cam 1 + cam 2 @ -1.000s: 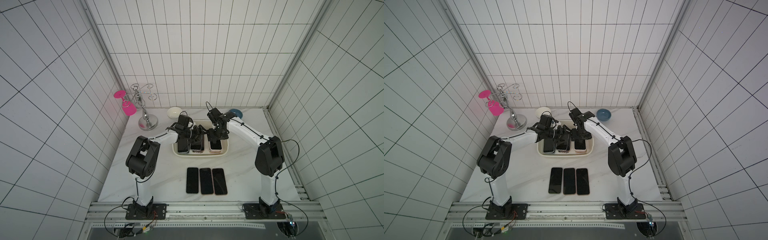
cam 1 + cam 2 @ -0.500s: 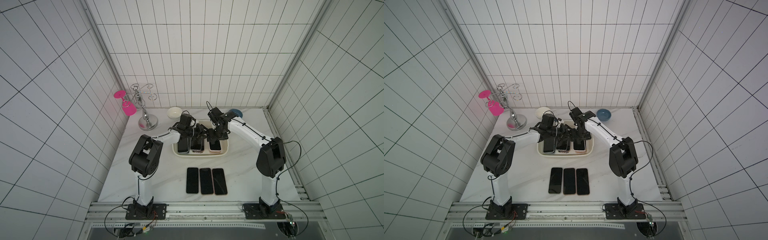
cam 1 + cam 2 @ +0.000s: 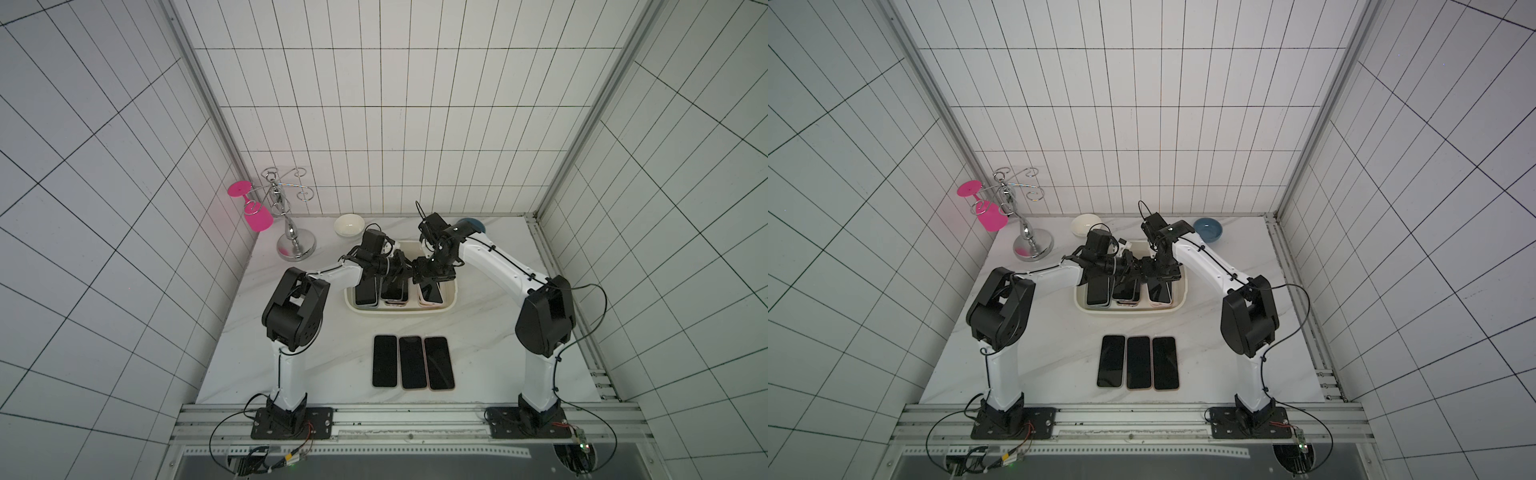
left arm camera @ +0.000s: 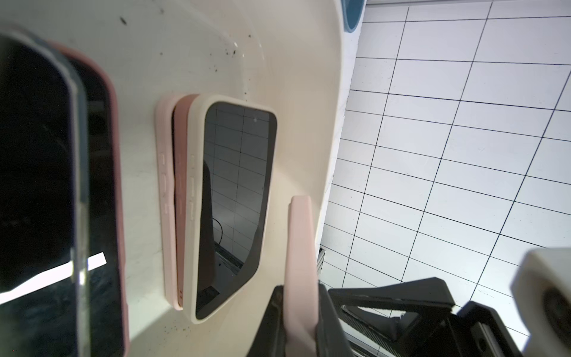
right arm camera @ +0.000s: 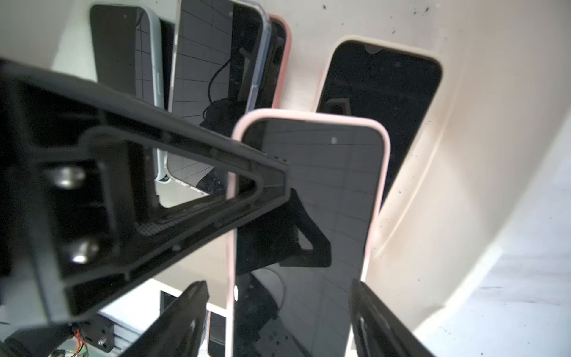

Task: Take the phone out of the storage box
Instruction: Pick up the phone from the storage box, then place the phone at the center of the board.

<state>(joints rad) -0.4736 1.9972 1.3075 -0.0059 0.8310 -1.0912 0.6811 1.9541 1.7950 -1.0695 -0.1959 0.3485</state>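
the left tool [image 4: 300,296] is clenched on the flat faces of a slim, black-fronted pink-cased phone [image 4: 301,241]. seen from the right wrist, one black finger [image 5: 197,139] lies across its glass. the right tool [image 5: 278,282] stands spread astride the phone's long edges with a gap showing on one side, so it looks released rather than gripping. the phone hangs tilted inside the shallow cream-white plastic storage box [image 3: 415,312], raised off the floor of the box beside a stack topped by a cream-cased phone [image 4: 238,201].

this looks like a hand-over, with the lift out not yet made. the right tool had best keep wide and back away along the phone's length, so that it doesn't drag an edge. the left pinch looks narrow, so the phone may swing: rise slowly and straight, clear the flared rim, then carry it toward the three dark phones [image 3: 411,361] laid on the white marbled desk [image 3: 332,357].

in both top views the arms cover the grip and the held phone cannot be picked out. the finger behind the phone is hidden, and the phone's lower end is cut off in the right wrist view. how many phones lie in each stack i cannot tell.
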